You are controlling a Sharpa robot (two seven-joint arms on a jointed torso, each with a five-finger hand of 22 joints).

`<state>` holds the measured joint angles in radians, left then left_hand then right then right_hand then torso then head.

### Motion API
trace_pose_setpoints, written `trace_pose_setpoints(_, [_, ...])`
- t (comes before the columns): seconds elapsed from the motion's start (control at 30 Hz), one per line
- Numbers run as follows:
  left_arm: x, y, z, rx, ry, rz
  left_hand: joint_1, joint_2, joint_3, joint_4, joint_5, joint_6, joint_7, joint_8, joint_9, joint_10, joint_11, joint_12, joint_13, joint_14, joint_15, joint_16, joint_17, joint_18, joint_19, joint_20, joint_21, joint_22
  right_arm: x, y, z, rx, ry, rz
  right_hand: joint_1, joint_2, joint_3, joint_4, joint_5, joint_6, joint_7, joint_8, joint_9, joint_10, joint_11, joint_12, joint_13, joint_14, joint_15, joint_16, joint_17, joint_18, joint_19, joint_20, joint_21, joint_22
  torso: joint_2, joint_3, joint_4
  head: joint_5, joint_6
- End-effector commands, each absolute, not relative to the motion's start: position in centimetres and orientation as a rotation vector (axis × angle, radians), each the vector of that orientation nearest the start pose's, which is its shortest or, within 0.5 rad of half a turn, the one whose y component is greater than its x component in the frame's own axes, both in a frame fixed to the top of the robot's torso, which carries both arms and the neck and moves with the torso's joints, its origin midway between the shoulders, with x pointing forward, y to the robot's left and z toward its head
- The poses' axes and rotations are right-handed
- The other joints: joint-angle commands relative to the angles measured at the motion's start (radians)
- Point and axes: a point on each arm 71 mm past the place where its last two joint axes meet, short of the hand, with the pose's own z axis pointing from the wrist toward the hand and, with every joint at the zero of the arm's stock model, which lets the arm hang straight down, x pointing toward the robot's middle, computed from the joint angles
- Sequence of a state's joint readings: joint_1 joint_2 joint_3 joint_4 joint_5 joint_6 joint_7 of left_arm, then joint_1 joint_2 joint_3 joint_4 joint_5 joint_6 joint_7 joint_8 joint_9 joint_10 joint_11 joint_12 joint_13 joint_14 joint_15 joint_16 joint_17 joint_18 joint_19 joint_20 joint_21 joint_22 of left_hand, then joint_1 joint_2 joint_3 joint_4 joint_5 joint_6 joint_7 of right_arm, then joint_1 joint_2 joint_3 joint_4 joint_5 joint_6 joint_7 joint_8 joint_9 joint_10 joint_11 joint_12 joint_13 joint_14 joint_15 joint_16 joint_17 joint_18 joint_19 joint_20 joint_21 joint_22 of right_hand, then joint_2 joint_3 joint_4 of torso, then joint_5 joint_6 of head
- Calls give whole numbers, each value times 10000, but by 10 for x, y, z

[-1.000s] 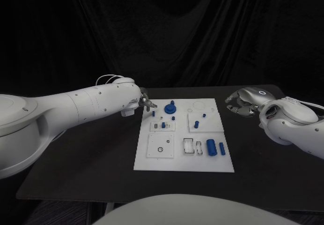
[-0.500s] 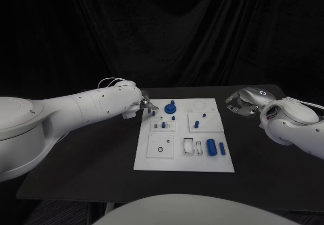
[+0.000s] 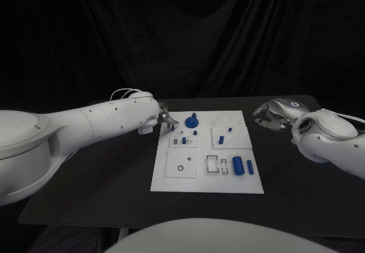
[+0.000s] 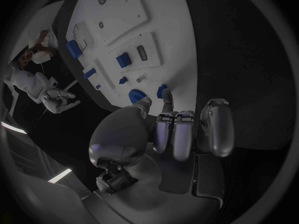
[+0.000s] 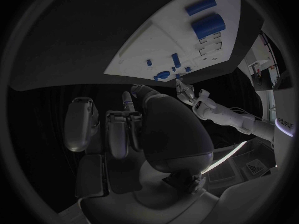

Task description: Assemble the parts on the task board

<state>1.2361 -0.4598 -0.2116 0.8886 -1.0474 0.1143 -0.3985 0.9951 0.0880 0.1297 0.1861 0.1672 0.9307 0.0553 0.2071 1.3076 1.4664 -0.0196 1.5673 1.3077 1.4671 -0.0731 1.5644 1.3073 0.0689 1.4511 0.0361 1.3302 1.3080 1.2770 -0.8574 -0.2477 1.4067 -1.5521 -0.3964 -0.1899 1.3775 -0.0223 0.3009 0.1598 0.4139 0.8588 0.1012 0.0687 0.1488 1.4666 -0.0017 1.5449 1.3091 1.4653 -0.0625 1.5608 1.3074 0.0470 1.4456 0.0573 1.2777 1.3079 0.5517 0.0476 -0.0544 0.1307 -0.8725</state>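
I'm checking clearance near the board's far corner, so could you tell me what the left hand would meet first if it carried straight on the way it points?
Probably the small blue peg at the task board's edge, just ahead of the left hand's fingers; depth is unclear.

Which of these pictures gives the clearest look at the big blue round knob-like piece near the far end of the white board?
The head view: the big blue round part stands unobstructed on the white task board, its stem visible. The left wrist view shows it partly hidden behind the left hand's fingers. The right wrist view shows it small and distant.
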Motion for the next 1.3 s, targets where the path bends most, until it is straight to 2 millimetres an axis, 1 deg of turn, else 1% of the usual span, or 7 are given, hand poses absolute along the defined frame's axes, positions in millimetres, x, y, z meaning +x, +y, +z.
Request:
trace_pose_setpoints(0.03, [559, 209, -282, -2361, 23156, -2162, 147, -11, -42, -34, -20, -125, 26, -58, 258, 1044, 58, 35, 2630, 1037, 66, 64, 2635, -77, -38, 68, -40, 1608, 493, -254, -222, -2076, 16951, 3420, -93, -3, 50, -4, 41, -5, 17, -16, -9, 774, 76, -52, 2394, 1008, 76, -45, 2535, 179, -46, -19, -32, 1767, 1, 2, -3, 7, -2])
trace_pose_setpoints(0.27, [559, 210, -284, -2381, 23240, -2077, 315, 18, 3, -178, 100, -196, 38, -39, 265, 1044, 75, 35, 2630, 1037, 90, 64, 2635, -80, -31, 97, -30, 1629, 493, -253, -222, -2086, 16979, 3412, -93, -3, 50, -4, 41, -5, 17, -16, -9, 774, 76, -52, 2394, 1008, 76, -45, 2535, 179, -46, -19, -32, 1767, 1, -4, -24, 21, -2])
trace_pose_setpoints(0.57, [558, 210, -286, -2377, 23260, -2109, 380, 0, 9, -255, 140, -294, 63, -52, 262, 1044, 93, 35, 2630, 1037, 100, 64, 2635, -75, -42, 110, -53, 1630, 494, -253, -223, -2102, 16994, 3413, -93, -3, 50, -4, 41, -5, 17, -16, -9, 774, 76, -52, 2394, 1008, 76, -45, 2535, 179, -46, -19, -32, 1767, 10, -4, -42, 48, -2])
trace_pose_setpoints(0.9, [558, 211, -287, -2387, 23227, -2166, 402, 22, -25, -345, 136, -829, 217, -207, 254, 1044, 221, 35, 2630, 1037, 201, 64, 2635, -71, -62, 191, -101, 1645, 494, -253, -223, -2104, 17025, 3393, -111, -8, 64, -15, 40, -12, 14, -20, -15, 779, 76, -47, 2397, 1009, 76, -43, 2537, 177, -41, -18, -26, 1770, -1, -4, -11, 9, -2])
trace_pose_setpoints(1.1, [558, 210, -287, -2362, 23172, -2283, 416, 46, -62, -421, 124, -1248, 348, -313, 258, 1044, 332, 35, 2630, 1037, 299, 64, 2635, -64, -82, 278, -149, 1655, 494, -253, -223, -2104, 17034, 3386, -111, -8, 64, -15, 40, -12, 14, -20, -15, 779, 76, -47, 2397, 1009, 76, -43, 2537, 177, -41, -18, -26, 1770, -3, -1, -14, 6, -2])
trace_pose_setpoints(1.23, [559, 210, -288, -2365, 23128, -2331, 432, 64, -67, -456, 135, -1381, 387, -341, 259, 1044, 370, 35, 2630, 1037, 333, 64, 2635, -60, -93, 310, -174, 1656, 494, -253, -223, -2105, 17041, 3383, -111, -8, 64, -15, 40, -12, 14, -20, -15, 779, 76, -47, 2397, 1009, 76, -43, 2537, 177, -41, -18, -26, 1770, -2, -5, -17, 10, -2])
trace_pose_setpoints(1.3, [559, 211, -288, -2371, 23107, -2348, 434, 65, -68, -461, 136, -1403, 394, -346, 259, 1044, 376, 35, 2630, 1037, 339, 64, 2635, -59, -96, 315, -180, 1655, 494, -253, -223, -2106, 17045, 3382, -111, -8, 64, -15, 40, -12, 14, -20, -15, 779, 76, -47, 2397, 1009, 76, -43, 2537, 177, -41, -18, -26, 1770, -4, 1, -17, 6, -2])
